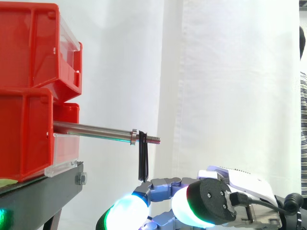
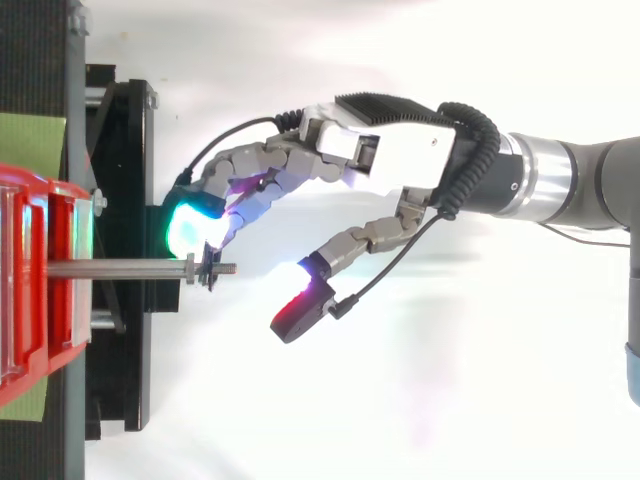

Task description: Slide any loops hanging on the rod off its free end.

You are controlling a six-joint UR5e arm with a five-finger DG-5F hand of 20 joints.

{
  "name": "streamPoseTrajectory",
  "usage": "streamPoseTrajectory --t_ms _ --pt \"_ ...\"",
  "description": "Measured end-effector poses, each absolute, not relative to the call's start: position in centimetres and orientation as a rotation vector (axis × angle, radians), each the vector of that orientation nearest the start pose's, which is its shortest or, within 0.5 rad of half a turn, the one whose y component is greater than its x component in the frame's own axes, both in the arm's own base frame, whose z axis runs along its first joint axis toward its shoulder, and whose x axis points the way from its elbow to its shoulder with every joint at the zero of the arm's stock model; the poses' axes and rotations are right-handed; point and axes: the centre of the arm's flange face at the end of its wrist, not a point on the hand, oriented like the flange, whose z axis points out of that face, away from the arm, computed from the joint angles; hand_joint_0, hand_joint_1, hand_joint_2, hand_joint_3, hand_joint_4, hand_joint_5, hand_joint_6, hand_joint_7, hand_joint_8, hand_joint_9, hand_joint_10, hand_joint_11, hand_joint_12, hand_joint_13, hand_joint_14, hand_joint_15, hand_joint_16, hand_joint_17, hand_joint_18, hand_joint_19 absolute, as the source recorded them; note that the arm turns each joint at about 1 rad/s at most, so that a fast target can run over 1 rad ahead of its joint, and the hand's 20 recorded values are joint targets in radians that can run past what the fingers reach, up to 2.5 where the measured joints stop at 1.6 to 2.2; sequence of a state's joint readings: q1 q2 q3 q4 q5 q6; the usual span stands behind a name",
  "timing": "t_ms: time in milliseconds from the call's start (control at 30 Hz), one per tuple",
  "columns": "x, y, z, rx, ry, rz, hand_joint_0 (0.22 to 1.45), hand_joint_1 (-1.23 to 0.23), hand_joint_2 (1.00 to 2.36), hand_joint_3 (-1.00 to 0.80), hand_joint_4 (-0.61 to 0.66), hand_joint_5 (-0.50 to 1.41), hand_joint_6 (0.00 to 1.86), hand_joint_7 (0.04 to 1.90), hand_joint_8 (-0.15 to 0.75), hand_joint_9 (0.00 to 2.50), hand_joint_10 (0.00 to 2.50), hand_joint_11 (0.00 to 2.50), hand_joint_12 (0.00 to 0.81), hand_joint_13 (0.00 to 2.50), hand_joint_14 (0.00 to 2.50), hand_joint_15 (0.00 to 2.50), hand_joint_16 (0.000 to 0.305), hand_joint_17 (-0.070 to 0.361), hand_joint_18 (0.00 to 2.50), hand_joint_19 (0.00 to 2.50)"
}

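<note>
A steel rod juts out to the right from the red bins and ends in a threaded tip. A black loop hangs on that tip, just past the nut, close to the free end. My hand lies below the rod, with its fingers stretched left towards the bottom of the loop. In the top view the hand comes in from the right. Its glowing green fingertips sit just beside the loop, and the red-lit thumb is spread apart on the other side. The hand holds nothing.
The bins rest on a black stand at the left, which also shows from above. A white curtain hangs behind. A person's sleeve shows at the right edge. Open space lies to the right of the rod's tip.
</note>
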State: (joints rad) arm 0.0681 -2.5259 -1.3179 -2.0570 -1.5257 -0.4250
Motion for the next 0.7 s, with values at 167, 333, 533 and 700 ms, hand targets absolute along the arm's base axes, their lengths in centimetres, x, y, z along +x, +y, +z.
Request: streamPoseTrajectory --t_ms 167,333,533,700 --pt "78.7 -8.7 10.4 0.674 1.044 1.034 0.6 -0.67 1.01 -0.42 0.29 -0.14 0.5 1.0 0.284 0.83 0.01 0.19 0.28 0.76 0.0 0.13 0.027 0.062 0.55 0.17" --pt "79.2 -9.0 11.2 0.668 1.033 1.035 0.6 -0.66 1.01 -0.42 0.29 -0.14 0.5 1.02 0.282 0.83 0.01 0.19 0.284 0.76 0.0 0.13 0.028 0.062 0.55 0.17" --pt "79.5 -8.9 11.5 0.664 1.037 1.036 0.6 -0.66 1.01 -0.42 0.28 -0.13 0.5 1.09 0.283 0.83 0.01 0.21 0.283 0.76 0.0 0.14 0.028 0.062 0.55 0.17" --pt "79.5 -8.8 11.6 0.662 1.037 1.037 0.61 -0.65 1.01 -0.41 0.25 -0.12 0.5 1.14 0.284 0.83 0.01 0.21 0.285 0.77 0.01 0.15 0.028 0.062 0.55 0.19"
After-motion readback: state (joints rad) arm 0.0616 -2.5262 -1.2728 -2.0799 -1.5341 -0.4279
